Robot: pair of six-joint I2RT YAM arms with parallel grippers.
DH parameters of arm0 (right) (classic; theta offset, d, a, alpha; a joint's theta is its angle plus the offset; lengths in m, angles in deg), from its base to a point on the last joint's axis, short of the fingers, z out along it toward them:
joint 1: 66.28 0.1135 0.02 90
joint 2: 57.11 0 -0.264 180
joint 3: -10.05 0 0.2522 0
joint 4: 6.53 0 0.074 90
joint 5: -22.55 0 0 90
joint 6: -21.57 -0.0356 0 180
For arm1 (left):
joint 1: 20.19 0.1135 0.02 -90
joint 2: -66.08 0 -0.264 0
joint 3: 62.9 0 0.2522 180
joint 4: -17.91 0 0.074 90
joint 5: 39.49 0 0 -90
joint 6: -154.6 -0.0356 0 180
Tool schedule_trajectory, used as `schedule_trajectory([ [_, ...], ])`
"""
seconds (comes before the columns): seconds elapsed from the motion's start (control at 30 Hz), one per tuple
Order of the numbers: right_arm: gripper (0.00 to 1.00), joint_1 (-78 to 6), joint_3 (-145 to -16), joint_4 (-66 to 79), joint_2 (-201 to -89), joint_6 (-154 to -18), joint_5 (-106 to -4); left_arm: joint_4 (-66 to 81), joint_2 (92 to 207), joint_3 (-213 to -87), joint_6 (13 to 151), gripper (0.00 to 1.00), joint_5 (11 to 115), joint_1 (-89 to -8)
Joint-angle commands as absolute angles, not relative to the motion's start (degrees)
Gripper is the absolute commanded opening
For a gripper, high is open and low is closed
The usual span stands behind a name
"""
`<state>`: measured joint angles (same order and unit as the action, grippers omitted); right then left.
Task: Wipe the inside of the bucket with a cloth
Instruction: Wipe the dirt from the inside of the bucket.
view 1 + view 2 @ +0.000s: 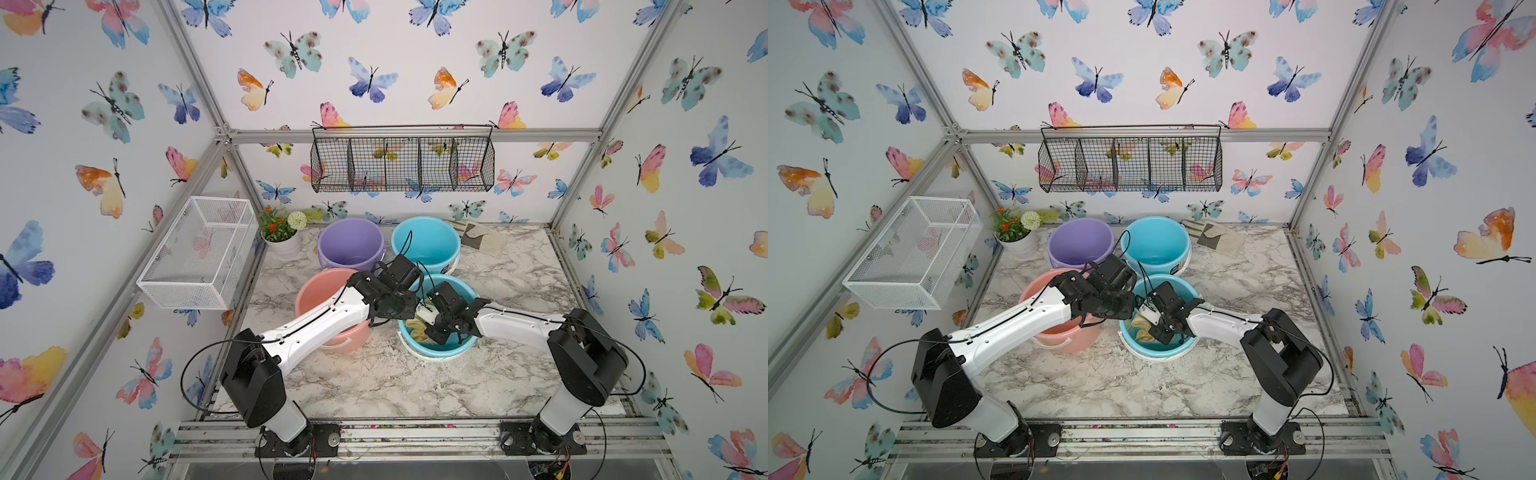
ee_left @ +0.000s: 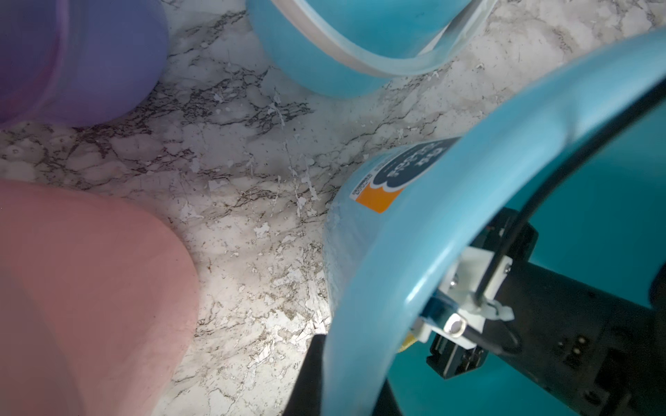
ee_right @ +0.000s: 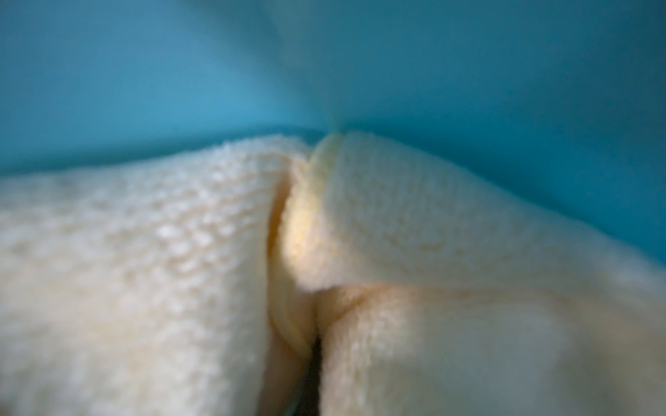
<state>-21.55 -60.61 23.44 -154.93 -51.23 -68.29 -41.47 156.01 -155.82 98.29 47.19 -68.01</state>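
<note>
Clamping the rim of the near blue bucket, the left gripper was closed on the wall. The left wrist view showed one dark finger outside the wall and one inside. The grip sat on the bucket's left side. An orange and dark sticker showed on the outer wall close by.

The right gripper reached down inside the same bucket. Its fingertips were buried in fabric, and its jaws were pinched shut on the pale yellow cloth. The cloth lay bunched in the left part of the bucket's interior. In the right wrist view its folds pressed against the blue inner wall.

The bucket stood upright on the marble tabletop.

Surroundings, placed from that bucket:
- The pink bucket was just left of it, with bare marble between the two.
- The purple bucket was behind and to the left.
- The second blue bucket was directly behind, near but apart.
- The beige cloth with a dark grey patch was behind and to the right, well apart, lying flat.
- The potted flowers were farther back and left.
- The white mesh basket was on the left wall, higher up.
- The black wire basket hung on the back wall, above and behind.
</note>
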Motion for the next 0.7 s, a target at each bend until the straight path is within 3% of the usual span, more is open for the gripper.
schedule_trajectory([
  [0.0, 0.02, -22.0, -60.6, 30.3, -158.7, -46.5, -79.2, -41.5, 154.5, -156.9, 93.7, 0.0, 52.4, -70.4],
  [0.67, 0.02, -21.7, -71.7, 44.1, -139.6, -44.5, -88.1, -41.6, 152.9, -152.7, 94.4, 0.0, 49.3, -70.2],
])
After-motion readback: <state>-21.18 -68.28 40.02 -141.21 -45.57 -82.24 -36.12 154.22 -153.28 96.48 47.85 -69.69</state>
